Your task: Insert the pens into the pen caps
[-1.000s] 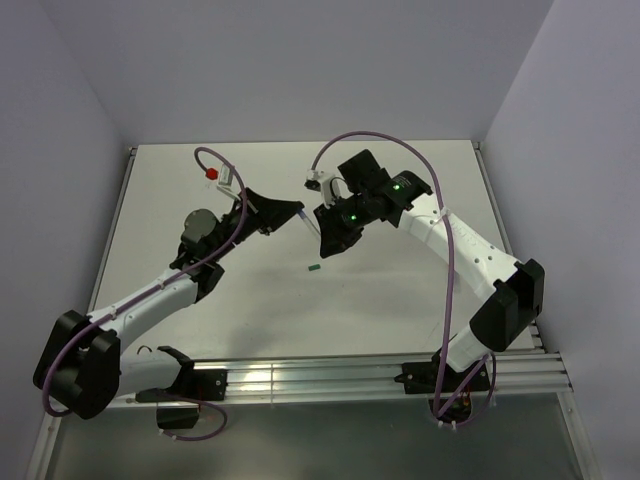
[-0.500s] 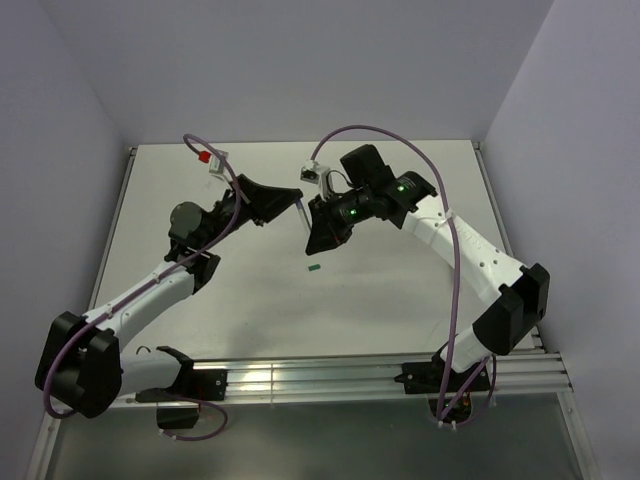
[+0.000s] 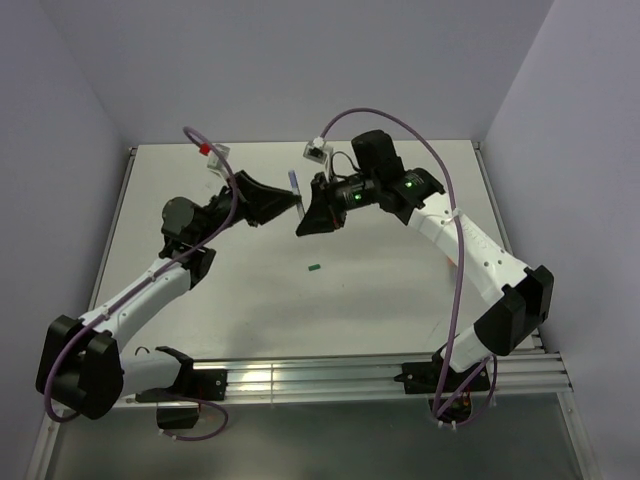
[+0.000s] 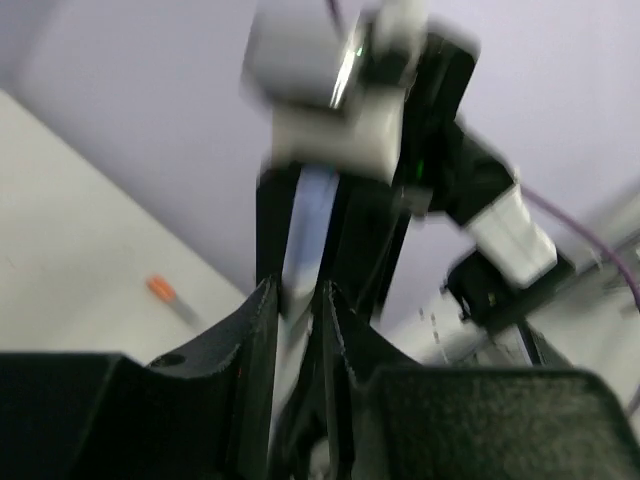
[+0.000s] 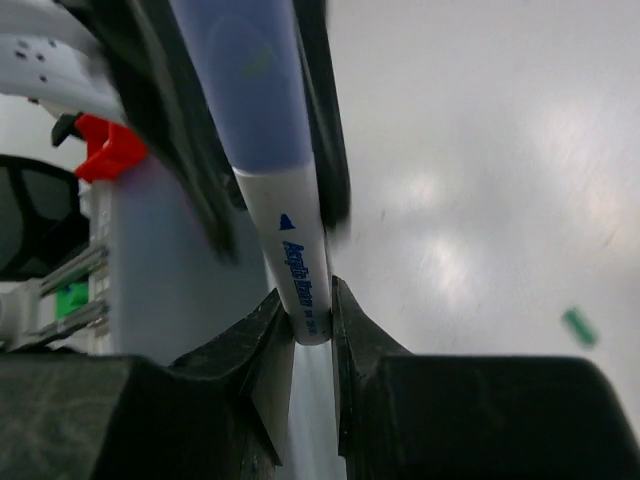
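Observation:
A whitish pen (image 5: pixel 300 275) with blue lettering runs between my two grippers, which meet above the middle of the table. My right gripper (image 5: pixel 312 290) is shut on its white end. The pen's far part is covered by a blue pen cap (image 5: pixel 250 90), which sits between the fingers of my left gripper (image 4: pixel 295 290). In the top view the left gripper (image 3: pixel 289 205) and right gripper (image 3: pixel 303 222) almost touch, and the blue end (image 3: pixel 293 184) sticks up between them. A dark green pen cap (image 3: pixel 314 267) lies loose on the table, also seen in the right wrist view (image 5: pixel 578 326).
A greyish pen with an orange end (image 4: pixel 165 292) lies on the table, seen past the left fingers. The white table (image 3: pixel 380 300) has raised rails at its left, right and near edges. Purple cables arch above both arms.
Both grippers have risen and moved toward the back of the table while staying together. The pen between them has swung more upright. The green cap has not moved.

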You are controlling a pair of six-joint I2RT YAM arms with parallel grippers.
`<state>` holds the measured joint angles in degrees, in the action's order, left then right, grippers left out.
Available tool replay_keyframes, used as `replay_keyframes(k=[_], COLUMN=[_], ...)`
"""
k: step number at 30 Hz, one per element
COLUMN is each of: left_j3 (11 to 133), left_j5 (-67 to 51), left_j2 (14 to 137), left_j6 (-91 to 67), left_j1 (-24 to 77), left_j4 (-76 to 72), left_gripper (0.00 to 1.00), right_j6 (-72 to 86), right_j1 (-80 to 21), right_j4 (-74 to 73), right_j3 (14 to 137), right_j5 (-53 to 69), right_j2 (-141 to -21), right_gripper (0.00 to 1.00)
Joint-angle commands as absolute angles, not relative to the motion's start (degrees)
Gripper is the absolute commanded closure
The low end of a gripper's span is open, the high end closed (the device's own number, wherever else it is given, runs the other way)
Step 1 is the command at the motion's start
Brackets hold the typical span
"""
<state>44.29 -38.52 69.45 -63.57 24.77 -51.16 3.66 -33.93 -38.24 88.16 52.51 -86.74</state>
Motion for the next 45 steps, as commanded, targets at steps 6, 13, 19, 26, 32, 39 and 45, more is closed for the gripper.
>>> replay_keyframes(k=[6, 13, 19, 26, 32, 39, 45], left_j3=[45.17, 46.84, 51.15, 62.74, 63.55, 63.37, 63.19], left_j5=[-60.29, -59.77, -64.15, -68.99, -69.7, -68.47, -66.88], left_j2=[69.52, 69.52, 68.29, 67.67, 70.66, 72.51, 73.83], left_j6=[-66.62, -68.47, -63.73, -43.7, -57.64, -59.76, -62.84], left_j1=[26.1, 24.17, 18.22, 10.72, 10.81, 13.36, 16.17], left_j4=[-48.16, -51.42, -44.93, -26.12, -46.56, -50.62, -54.84], left_gripper=[0.6, 0.55, 0.49, 0.46, 0.44, 0.44, 0.43], right_j6=[7.21, 7.21, 6.42, 6.94, 7.29, 7.91, 8.09], right_j1=[-29.97, -29.97, -29.97, -30.41, -32.43, -33.92, -36.21], right_j4=[-14.06, -13.97, -14.41, -14.59, -14.5, -14.5, -14.5], right_j3=[92.37, 90.97, 89.47, 87.55, 85.61, 85.96, 85.52], right_j5=[52.82, 54.05, 55.63, 59.85, 62.58, 63.63, 63.46], right_j2=[-82.88, -82.27, -80.86, -80.33, -80.51, -81.3, -82.53], right_gripper=[1.0, 1.0, 1.0, 1.0, 1.0, 1.0, 1.0])
